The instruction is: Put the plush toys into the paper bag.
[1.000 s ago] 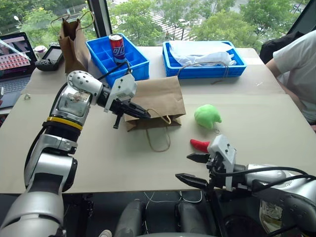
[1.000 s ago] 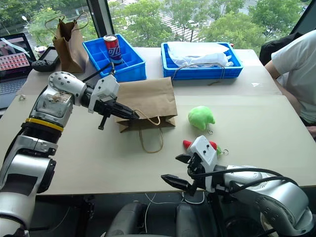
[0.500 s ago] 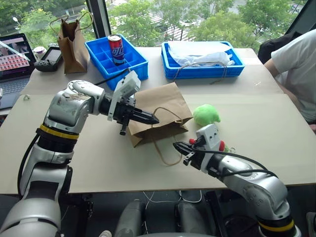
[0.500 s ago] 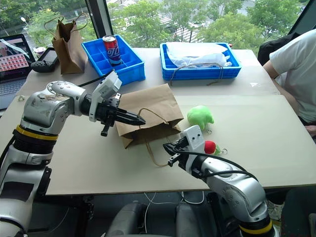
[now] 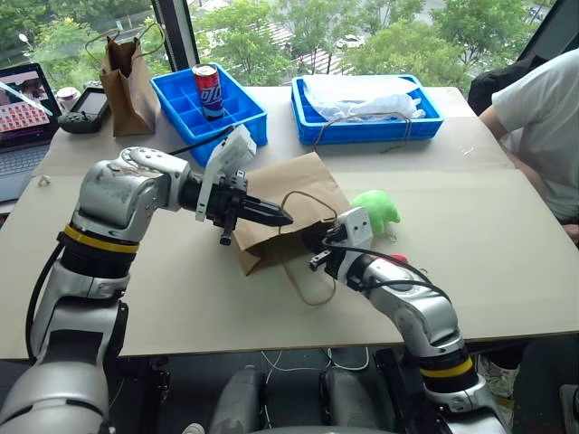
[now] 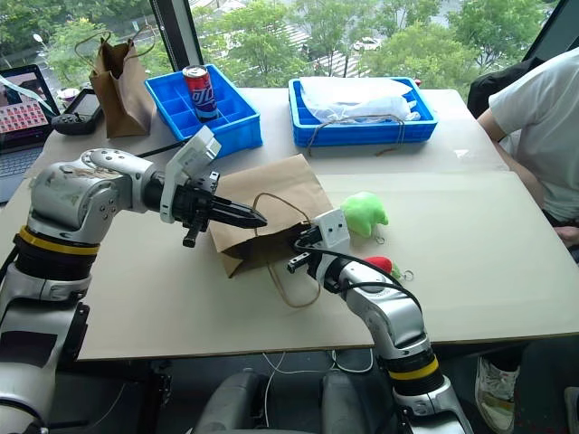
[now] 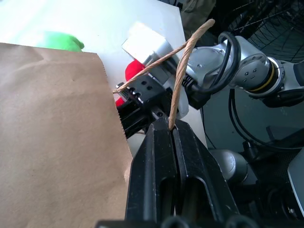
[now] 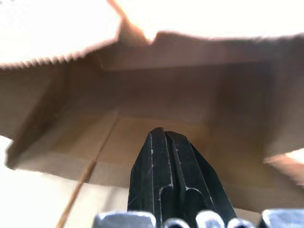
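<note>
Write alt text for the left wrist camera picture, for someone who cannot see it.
Two shut black fingers of the left gripper pinch a thin twine loop handle of the wide brown kraft paper bag. Just beyond the bag's serrated edge sit the right gripper's white housing, a red plush toy and a light-green plush toy.

The left arm reaches in from the left, elbow bent, its wrist turned so the left gripper (image 5: pixel 279 217) points right and slightly down; its jaws are pressed together, pinching a twine handle (image 7: pixel 183 71). The right arm stretches forward and leftward, low, with the right gripper (image 8: pixel 164 142) closed, its tips pushed just inside the bag (image 5: pixel 298 185) mouth.
</note>
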